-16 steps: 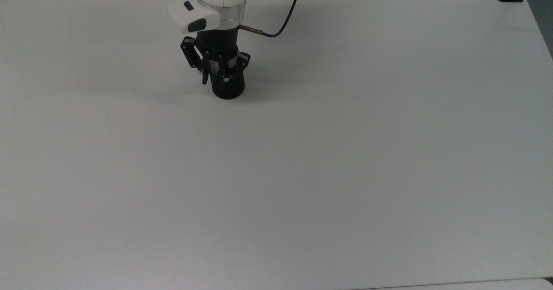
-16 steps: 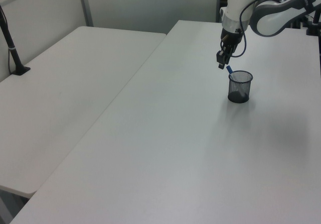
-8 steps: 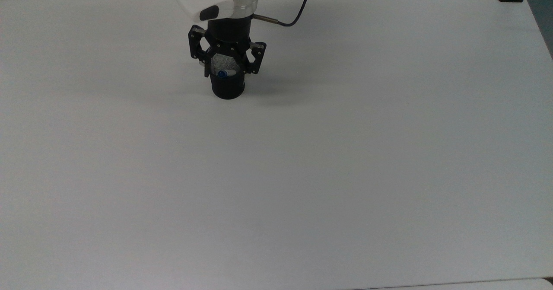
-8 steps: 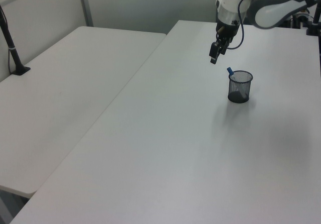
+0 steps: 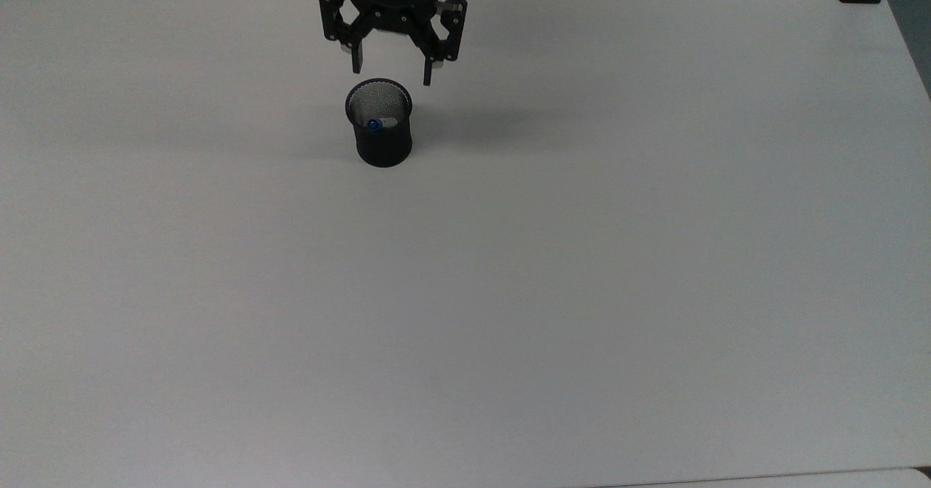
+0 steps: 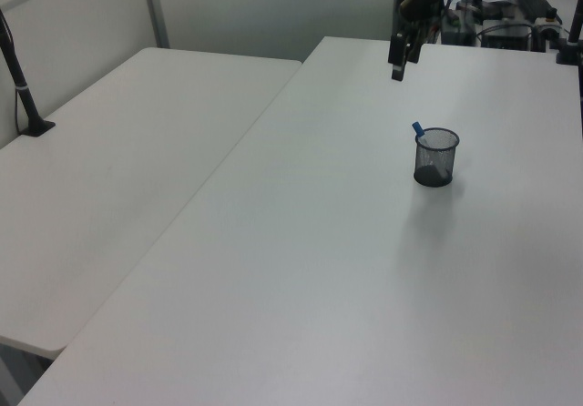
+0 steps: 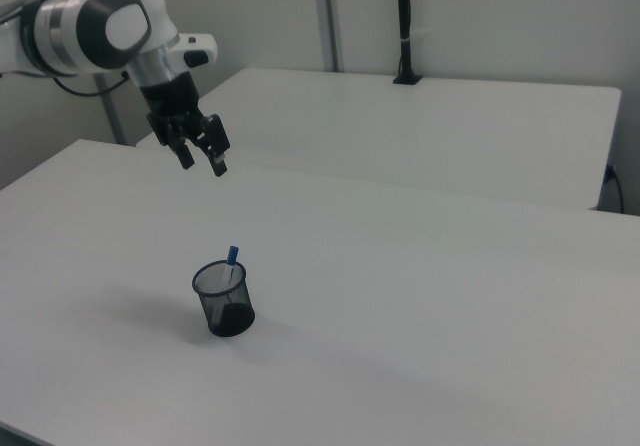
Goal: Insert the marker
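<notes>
Your gripper (image 5: 393, 66) hangs spread and empty; the marker (image 5: 380, 124) leans in the mesh cup (image 5: 381, 139) at its 6 o'clock in the top view.

Main table (image 5: 582, 292): white, wide, matte top.
Second table (image 6: 109, 160): white, just beside the main one, narrow gap between.
Wall (image 6: 273, 10): plain pale grey-green panels with a metal upright.
Black pole (image 7: 403, 21): clamped at second table's far edge.
Light: even, soft shadows.
</notes>
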### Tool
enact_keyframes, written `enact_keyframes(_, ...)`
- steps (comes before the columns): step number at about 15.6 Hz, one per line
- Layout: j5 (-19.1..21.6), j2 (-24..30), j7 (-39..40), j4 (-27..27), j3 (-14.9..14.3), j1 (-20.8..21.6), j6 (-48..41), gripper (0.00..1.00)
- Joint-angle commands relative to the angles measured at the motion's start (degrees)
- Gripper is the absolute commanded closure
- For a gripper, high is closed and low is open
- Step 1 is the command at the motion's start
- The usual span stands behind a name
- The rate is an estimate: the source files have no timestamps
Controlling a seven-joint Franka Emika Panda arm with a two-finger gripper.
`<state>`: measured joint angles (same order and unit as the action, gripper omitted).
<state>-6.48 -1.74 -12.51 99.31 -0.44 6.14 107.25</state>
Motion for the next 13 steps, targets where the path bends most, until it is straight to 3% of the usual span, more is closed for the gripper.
enact_keyframes(1,1.3,0.2,6.6,-2.7,-0.4,0.2,-5.7,0.0)
enact_keyframes(3,1.3,0.8,9.7,-3.9,-0.4,-0.3,-8.4,0.0)
enact_keyframes(6,2.6,1.8,15.1,-5.3,0.7,-4.8,-13.5,0.0)
enact_keyframes(8,6.0,2.3,14.8,-5.5,0.9,-5.6,-13.9,0.0)
enact_keyframes(13,6.0,2.4,14.9,-5.5,1.0,-6.1,-14.3,0.0)
